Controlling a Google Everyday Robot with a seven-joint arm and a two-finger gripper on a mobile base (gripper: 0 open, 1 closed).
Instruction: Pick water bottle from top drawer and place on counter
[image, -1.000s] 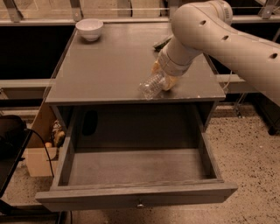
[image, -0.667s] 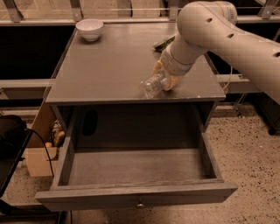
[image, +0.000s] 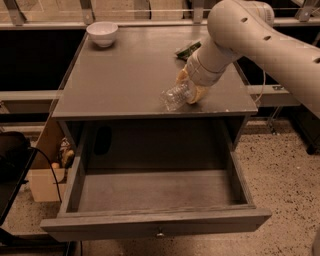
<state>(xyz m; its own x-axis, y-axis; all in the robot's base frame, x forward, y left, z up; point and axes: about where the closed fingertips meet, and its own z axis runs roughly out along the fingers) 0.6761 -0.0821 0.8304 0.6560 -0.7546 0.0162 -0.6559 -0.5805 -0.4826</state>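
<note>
Fig.: placing step, nearly done. Bottle (image: 173, 96) lay on its side on the table (image: 125, 75), near the front edge, w/ the gripper (image: 190, 86) at its cap end, fingers (image: 201, 93) starting to open around it. Drawer (image: 155, 225) below stood open. Next move, prob.: spread fingers further, lift clear w/o rolling the bottle. Vs. 1 s earlier: bottle unmoved; arm (image: 260, 35) shifted slightly right.

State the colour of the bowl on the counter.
White, in the camera view; the bowl sits far from the end effector at the water bottle.
</note>
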